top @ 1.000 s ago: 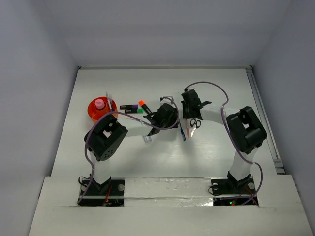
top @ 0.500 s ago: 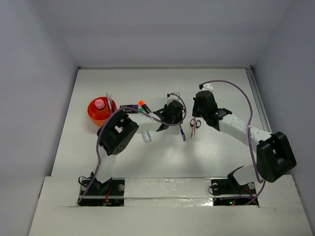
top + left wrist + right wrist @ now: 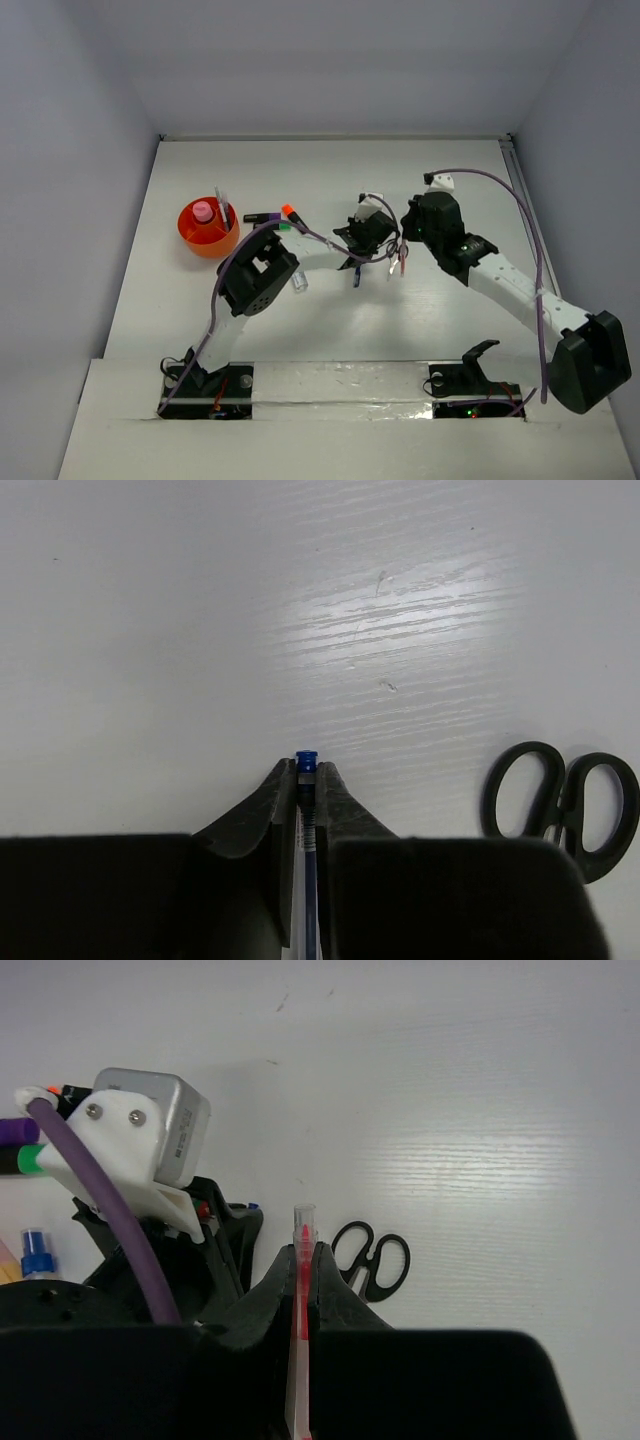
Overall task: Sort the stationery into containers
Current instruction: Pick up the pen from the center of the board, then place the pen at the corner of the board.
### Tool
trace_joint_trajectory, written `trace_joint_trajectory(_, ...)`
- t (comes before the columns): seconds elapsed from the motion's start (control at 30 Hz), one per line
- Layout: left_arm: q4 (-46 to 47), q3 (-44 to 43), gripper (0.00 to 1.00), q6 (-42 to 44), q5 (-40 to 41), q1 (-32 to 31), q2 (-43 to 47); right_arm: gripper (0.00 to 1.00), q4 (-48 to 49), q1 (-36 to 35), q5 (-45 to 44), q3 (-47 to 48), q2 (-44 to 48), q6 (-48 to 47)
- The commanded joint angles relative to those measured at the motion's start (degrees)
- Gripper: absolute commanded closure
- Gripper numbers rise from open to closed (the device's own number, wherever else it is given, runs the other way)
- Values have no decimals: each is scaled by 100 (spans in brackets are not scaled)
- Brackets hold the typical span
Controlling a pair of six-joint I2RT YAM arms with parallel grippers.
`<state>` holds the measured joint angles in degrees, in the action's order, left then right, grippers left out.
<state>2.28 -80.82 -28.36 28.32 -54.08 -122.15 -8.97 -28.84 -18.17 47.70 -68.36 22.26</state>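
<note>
L gripper (image 3: 305, 776) & R gripper (image 3: 303, 1260) each pinch a thin pen.
L fingers (image 3: 278, 792) closed tight on blue pen (image 3: 306, 762), its end poking just past the tips; scissors (image 3: 563, 805) lie flat to their right. R fingers (image 3: 272, 1288) clamp red pen (image 3: 303, 1232), same scissors just right of tips. Well left of both: orange holder (image 3: 210, 248) w/ pink-capped bottle (image 3: 203, 212) inside.

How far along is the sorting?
Done: pink-capped bottle sits in the orange holder. In hand: left gripper clamps a blue pen, right gripper a red pen. To go: scissors, three highlighters, blue-capped bottle.
</note>
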Motion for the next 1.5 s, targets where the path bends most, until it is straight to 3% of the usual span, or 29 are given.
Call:
trace_joint_trajectory(0.0,-650,-84,100,94,227,-32,-152,100,133,28,33,-68,252,-2)
trace_joint_trajectory(0.1,-764,-153,93,155,236,-32,-169,100,150,28,16,-129,375,6)
trace_joint_trajectory(0.13,-799,-180,81,190,245,-32,-213,100,150,28,24,-138,445,-2)
trace_joint_trajectory(0.17,-852,-215,79,225,314,-32,-230,100,168,28,42,-156,472,6)
trace_joint_trajectory(0.2,-826,-215,83,278,324,-32,-248,100,220,28,112,-182,533,24)
trace_joint_trajectory(0.27,-817,-206,100,278,393,-32,-239,100,255,28,130,-235,578,24)
trace_joint_trajectory(0.4,-511,64,100,374,675,100,286,100,413,28,156,-349,683,33)
trace_joint_trajectory(0.53,-18,443,100,489,711,617,1602,100,519,28,288,-428,701,59)
trace_joint_trajectory(0.83,1072,1313,100,1008,745,2856,3643,100,1116,28,525,-797,1034,164)
trace_joint_trajectory(1.07,1801,1841,100,1648,570,4089,3971,100,1354,28,789,-929,1052,261)
trace_joint_trajectory(1.47,3050,2307,100,3327,1036,4143,3479,100,1521,28,842,-1070,1176,358)
